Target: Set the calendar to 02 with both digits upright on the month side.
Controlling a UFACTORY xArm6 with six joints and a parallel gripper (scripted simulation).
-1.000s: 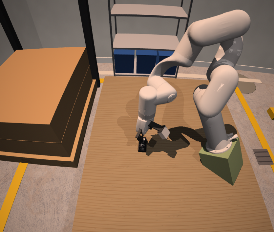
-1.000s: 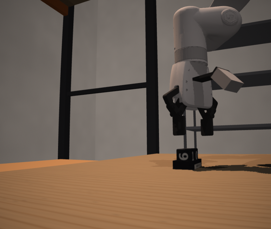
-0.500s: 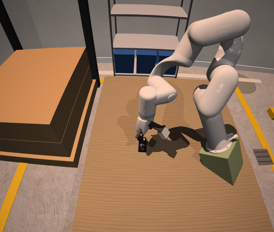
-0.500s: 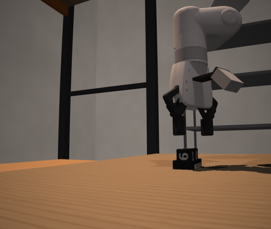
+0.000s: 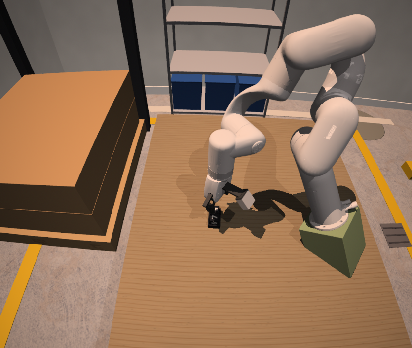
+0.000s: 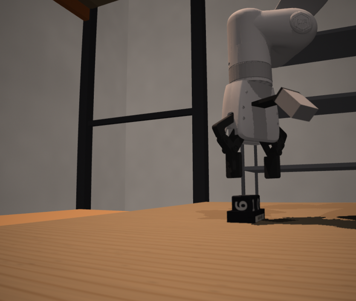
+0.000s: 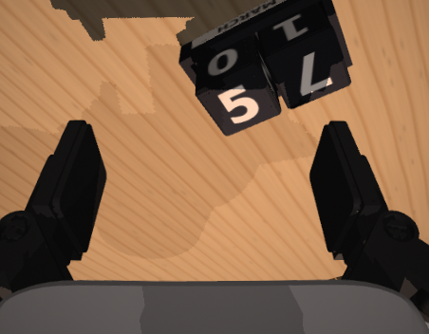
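The gripper [image 6: 253, 168] is held fully spread and empty above the calendar, so either cube can be approached. The tray [image 6: 244, 216] lies flat on the table [image 6: 139, 259]. Both cubes stand in it side by side: the cube topped 5 [image 7: 240, 98] and the cube topped 7 [image 7: 308, 71]. Toward MARCH, 1 and 0 are shown.
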